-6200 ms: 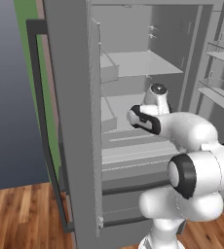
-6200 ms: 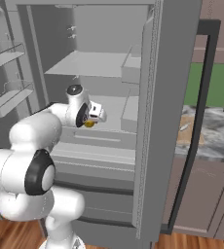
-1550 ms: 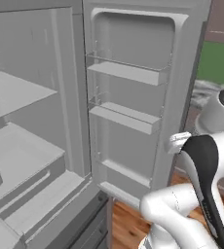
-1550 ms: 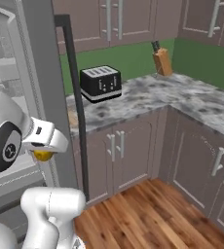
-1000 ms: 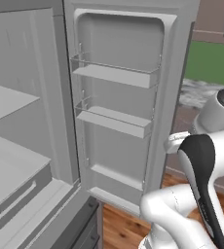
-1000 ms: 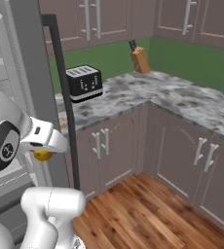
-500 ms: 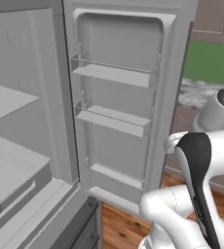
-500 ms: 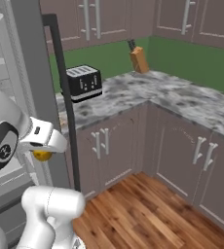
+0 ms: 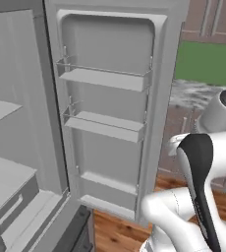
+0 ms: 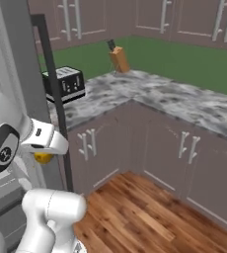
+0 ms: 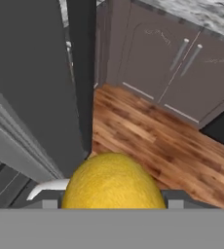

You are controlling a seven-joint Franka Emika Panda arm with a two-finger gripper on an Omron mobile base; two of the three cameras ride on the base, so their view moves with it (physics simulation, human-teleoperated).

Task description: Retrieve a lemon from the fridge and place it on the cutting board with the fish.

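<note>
The lemon (image 11: pixel 113 181) is held clamped between the jaws of the gripper (image 10: pixel 44 157), seen as a yellow shape under the white hand in the right base view. It is carried above the wooden floor (image 11: pixel 148 136), just beside the open fridge (image 9: pixel 105 113) door. A toaster (image 10: pixel 63 84) and a knife block (image 10: pixel 118 58) are seen on the marbled counter (image 10: pixel 174 101), well apart from the lemon.
</note>
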